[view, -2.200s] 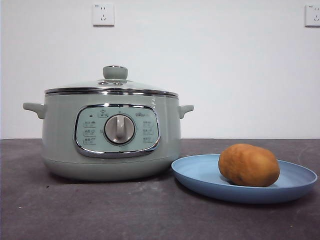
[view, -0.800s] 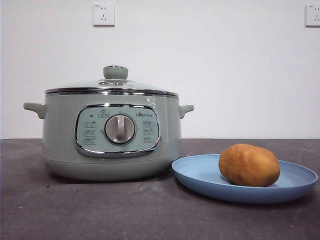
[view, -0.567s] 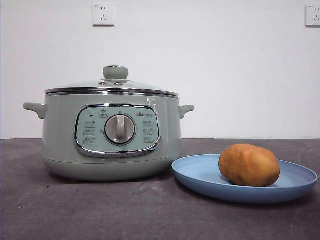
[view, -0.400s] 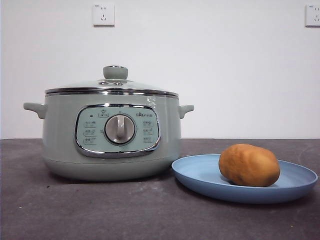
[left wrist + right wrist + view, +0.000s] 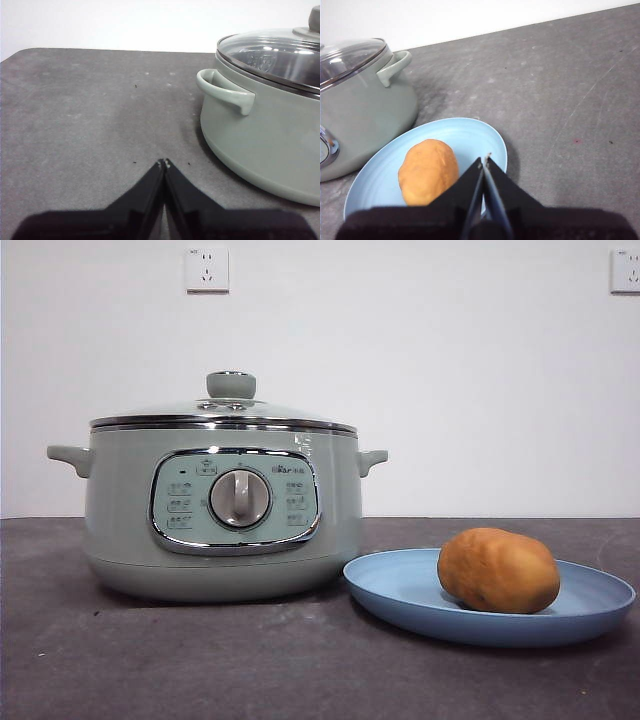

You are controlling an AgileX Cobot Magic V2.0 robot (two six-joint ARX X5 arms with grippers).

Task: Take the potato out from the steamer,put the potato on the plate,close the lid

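Potato (image 5: 498, 570) on plate (image 5: 400, 590), lid (image 5: 222, 410) closing steamer (image 5: 120, 530)

No visible change (none anywhere)

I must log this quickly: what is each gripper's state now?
Left gripper: closed, holding nothing.
Right gripper: closed, holding nothing.

Potato (image 5: 498, 570) on plate (image 5: 400, 590), beside steamer (image 5: 220, 505)
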